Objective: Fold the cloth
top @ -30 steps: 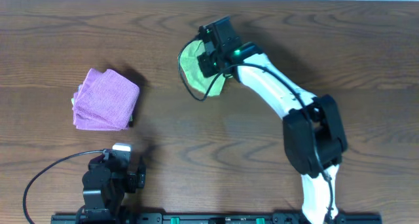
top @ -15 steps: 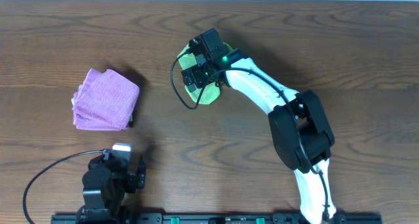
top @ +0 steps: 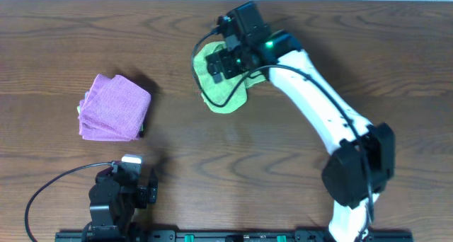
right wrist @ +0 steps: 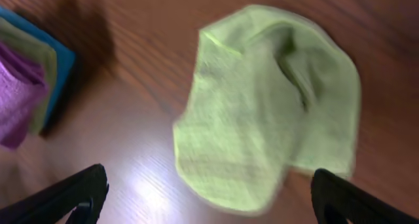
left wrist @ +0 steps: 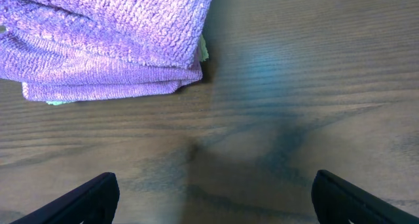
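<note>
Overhead first: right of the purple bundle (top: 113, 107) and well apart from it, the cloth (top: 225, 95) lies rumpled on the surface (top: 368, 51) as a lumpy oval, with its long axis roughly far-to-near from the arm bases. Right tool (top: 230, 61) hangs directly over the cloth's far half. The left tool (top: 132, 173) sits on the near side of the bundle, well apart from the cloth, so the right arm is plainly nearer. Left wrist: tool spread wide, nothing in it, bundle just ahead, cloth out of shot. Right wrist: tool wide and empty, cloth straight below it, lying on the wood, with one flap doubled over on the side away from the bundle, which shows at the left edge. Judgement: fold not finished. The next grab wants an edge of the cloth, reached by coming straight down.
</note>
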